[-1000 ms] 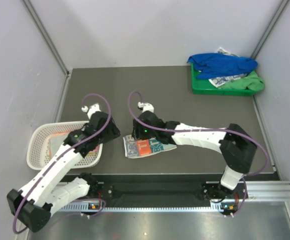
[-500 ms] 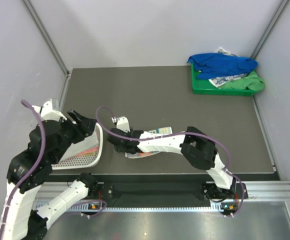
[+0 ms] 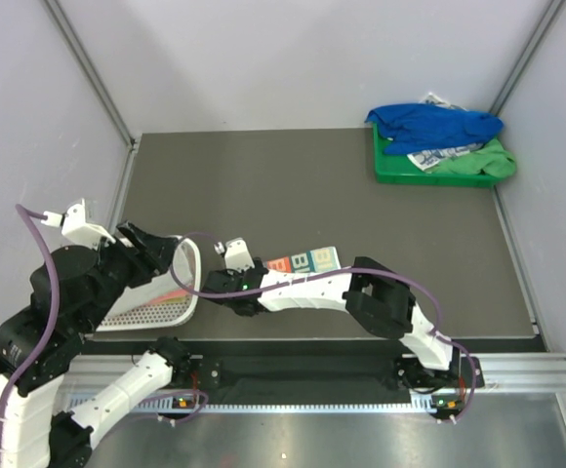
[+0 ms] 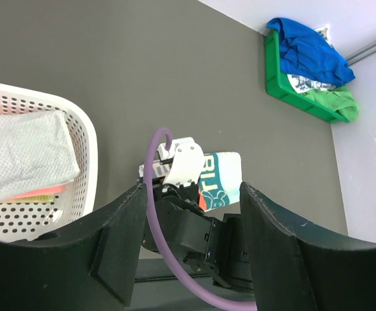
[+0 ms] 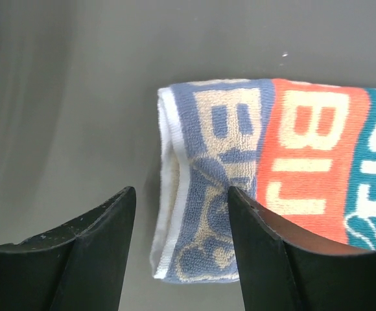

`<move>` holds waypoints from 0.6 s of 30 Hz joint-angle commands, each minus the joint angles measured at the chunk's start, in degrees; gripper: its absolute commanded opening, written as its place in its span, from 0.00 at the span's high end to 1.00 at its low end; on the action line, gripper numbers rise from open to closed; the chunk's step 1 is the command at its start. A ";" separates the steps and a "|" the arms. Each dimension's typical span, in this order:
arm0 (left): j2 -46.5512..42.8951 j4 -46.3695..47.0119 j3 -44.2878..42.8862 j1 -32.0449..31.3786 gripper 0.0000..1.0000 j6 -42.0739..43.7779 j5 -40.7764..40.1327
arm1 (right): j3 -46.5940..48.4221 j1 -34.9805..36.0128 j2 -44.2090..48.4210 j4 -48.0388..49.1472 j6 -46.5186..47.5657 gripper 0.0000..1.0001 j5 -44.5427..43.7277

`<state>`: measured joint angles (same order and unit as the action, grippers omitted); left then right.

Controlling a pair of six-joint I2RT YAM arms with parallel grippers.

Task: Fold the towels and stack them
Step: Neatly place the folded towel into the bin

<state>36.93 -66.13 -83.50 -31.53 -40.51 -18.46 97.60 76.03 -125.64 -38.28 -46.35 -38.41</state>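
The folded grey, orange and teal lettered towel (image 3: 305, 261) lies on the table near the front; in the right wrist view (image 5: 272, 155) it lies flat. My right gripper (image 3: 217, 285) is open just above the towel's left end, which lies between its fingers in the right wrist view (image 5: 181, 253). My left gripper (image 3: 161, 249) is open and empty, raised above the basket's right rim, and it frames the right arm from above (image 4: 191, 253). A blue towel (image 3: 434, 124), a white printed towel (image 3: 439, 155) and a green towel (image 3: 488, 164) lie heaped in the green tray (image 3: 400, 174).
The white mesh basket (image 3: 191, 283) stands at the front left, under my left arm. It holds a folded pale towel (image 4: 19, 152) on an orange-edged one. The walls are close on the left, right and back.
My left arm has lifted and swung left, off the table's middle to above the basket. My right gripper has slid left to the lettered towel's left end. The towel now lies a little further back.
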 commanded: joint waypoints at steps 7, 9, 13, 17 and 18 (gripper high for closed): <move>-0.54 -1.28 -1.40 0.06 0.36 1.23 0.79 | 6.81 1.93 1.72 -10.32 -1.55 0.41 -8.78; -0.72 -1.02 -1.31 0.06 0.36 1.31 1.05 | 6.38 2.19 2.07 -9.27 -0.68 0.41 -8.61; -0.37 -0.76 -0.52 0.06 0.36 1.40 1.49 | 4.71 3.07 4.26 -5.76 0.64 0.40 -8.26; -0.36 -0.23 0.10 0.06 0.36 1.49 2.20 | 3.38 2.11 4.53 -5.22 0.47 0.39 -7.56; -0.36 -0.23 0.10 0.06 0.36 1.58 2.29 | 3.38 1.93 4.18 -5.75 0.47 0.39 -7.29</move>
<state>36.84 -67.16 -83.57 -31.53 -40.27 -17.23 100.86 78.00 -124.75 -44.16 -46.06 -44.73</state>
